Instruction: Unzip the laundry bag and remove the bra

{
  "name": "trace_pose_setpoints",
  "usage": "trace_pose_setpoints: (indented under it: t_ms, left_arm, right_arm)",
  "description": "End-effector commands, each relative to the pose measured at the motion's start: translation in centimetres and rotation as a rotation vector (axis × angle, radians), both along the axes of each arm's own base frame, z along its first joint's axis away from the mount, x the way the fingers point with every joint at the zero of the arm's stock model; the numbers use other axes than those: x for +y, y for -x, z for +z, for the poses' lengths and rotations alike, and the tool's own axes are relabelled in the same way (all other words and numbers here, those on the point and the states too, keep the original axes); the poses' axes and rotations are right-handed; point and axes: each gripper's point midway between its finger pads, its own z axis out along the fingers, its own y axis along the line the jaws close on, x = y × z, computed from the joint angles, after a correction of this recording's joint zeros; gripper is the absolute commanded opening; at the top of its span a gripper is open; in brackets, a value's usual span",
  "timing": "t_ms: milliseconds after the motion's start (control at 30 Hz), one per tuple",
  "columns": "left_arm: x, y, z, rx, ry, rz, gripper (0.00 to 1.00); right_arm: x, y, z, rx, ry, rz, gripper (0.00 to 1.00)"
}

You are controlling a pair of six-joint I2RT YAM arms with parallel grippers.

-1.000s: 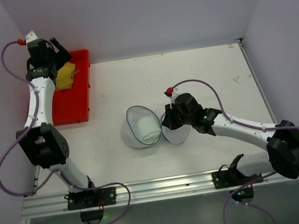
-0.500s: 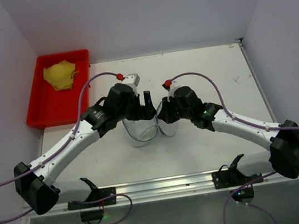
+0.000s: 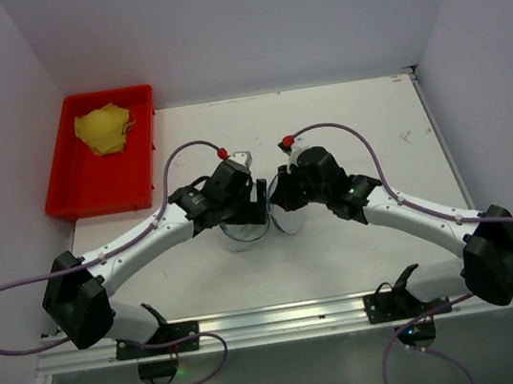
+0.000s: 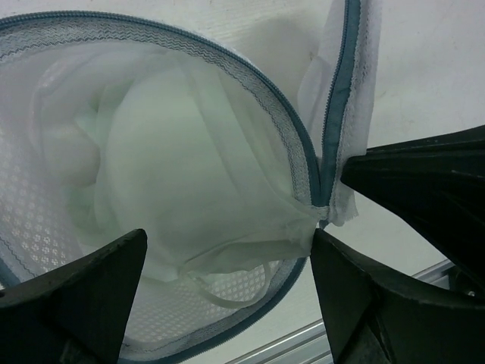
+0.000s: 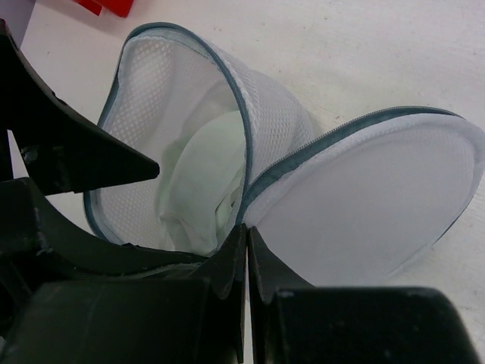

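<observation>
White see-through mesh makes up the short round laundry bag (image 3: 243, 235) with thin dark rims. It lies on its side in the middle of the white worktop (image 3: 353, 129). Its zip (image 4: 337, 114) is undone, and its round lid flap (image 5: 364, 205) hangs open at the bag's 3 o'clock side. A soft white bra (image 4: 167, 167) sits inside the bag.

The right hand (image 5: 246, 236) is clenched tight on the bag's rim, just where the flap joins. The left hand (image 4: 227, 239) is spread wide, with one finger on each side of the bag's open mouth. I cannot tell if its fingers touch the mesh.

One second ago the left hand was far off at 10 o'clock, over the red plastic tray (image 3: 102, 191). Half a second ago it had come to the bag. Now it sits closer over the mouth, and its arm is bent more. The right hand has hardly moved. A crumpled yellow cloth (image 3: 104, 128) lies in the tray.
</observation>
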Motion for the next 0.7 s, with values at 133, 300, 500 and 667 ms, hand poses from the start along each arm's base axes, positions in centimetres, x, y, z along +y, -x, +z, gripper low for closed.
trace_pose_setpoints:
  t_ms: [133, 300, 500, 667]
  left_arm:
    - [-0.6, -1.2, -0.9, -0.016, 0.003, 0.05, 0.88]
    - [-1.0, -1.5, -2.1, 0.003, -0.006, 0.056, 0.82]
    - [-0.2, -2.0, -2.1, -0.029, -0.042, 0.085, 0.48]
    - [0.4, -2.8, -1.3, -0.072, -0.055, 0.108, 0.22]
  right_arm:
    - [0.6, -0.2, 2.3, -0.025, -0.064, 0.008, 0.0]
    - [0.7, -0.1, 2.5, -0.024, -0.075, 0.013, 0.0]
    - [0.4, 0.1, 2.2, -0.027, -0.071, 0.003, 0.0]
    - [0.4, 0.4, 2.3, -0.025, -0.086, 0.01, 0.0]
